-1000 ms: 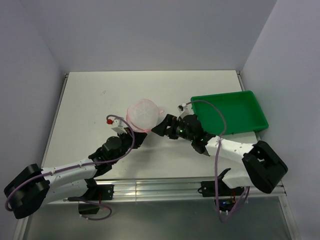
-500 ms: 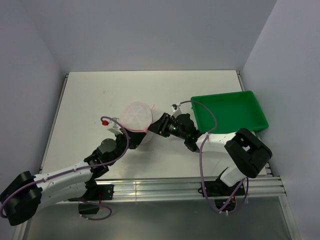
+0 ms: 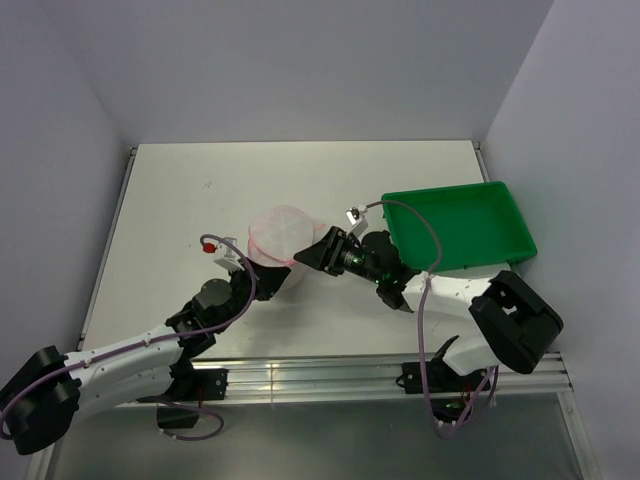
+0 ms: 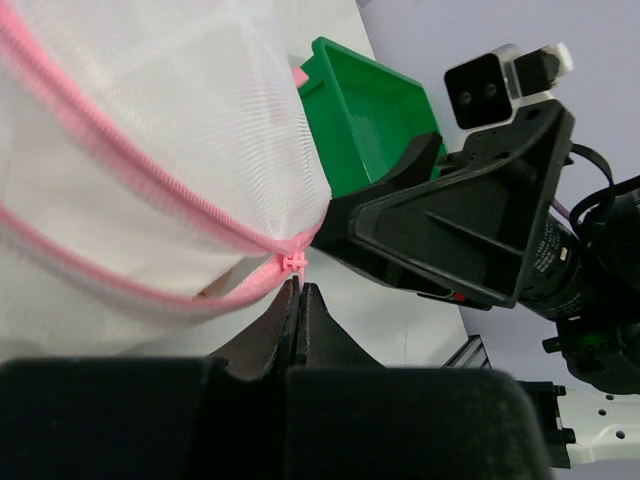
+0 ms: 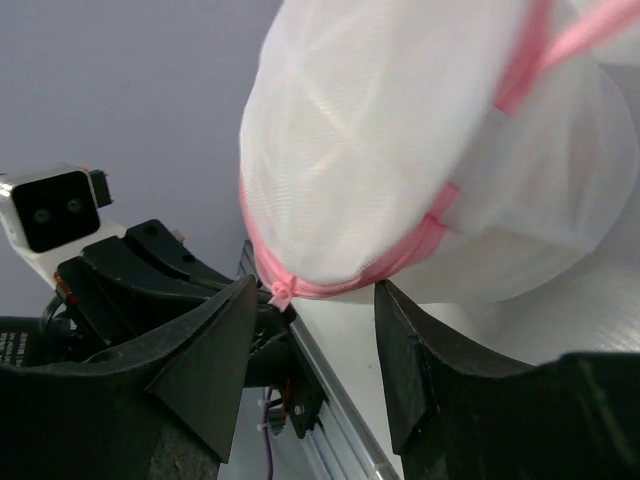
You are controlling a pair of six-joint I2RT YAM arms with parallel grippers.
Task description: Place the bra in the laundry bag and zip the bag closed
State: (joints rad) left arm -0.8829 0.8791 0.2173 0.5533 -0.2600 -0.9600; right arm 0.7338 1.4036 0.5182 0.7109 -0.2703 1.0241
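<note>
No writing, number, brand or sign can be read in any view. The white mesh of the laundry bag (image 3: 280,232) and its pink zip, the green tray (image 3: 460,222) and the desk (image 3: 200,190) bear nothing legible.

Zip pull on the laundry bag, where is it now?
Left wrist view, low centre: the zip pull sits pinched by the left claw, on the lower edge of the laundry bag, beside the right claw.

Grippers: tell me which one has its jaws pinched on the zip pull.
The left gripper: its jaws are shut on the zip pull of the laundry bag. The right gripper has its jaws wide open.
</note>
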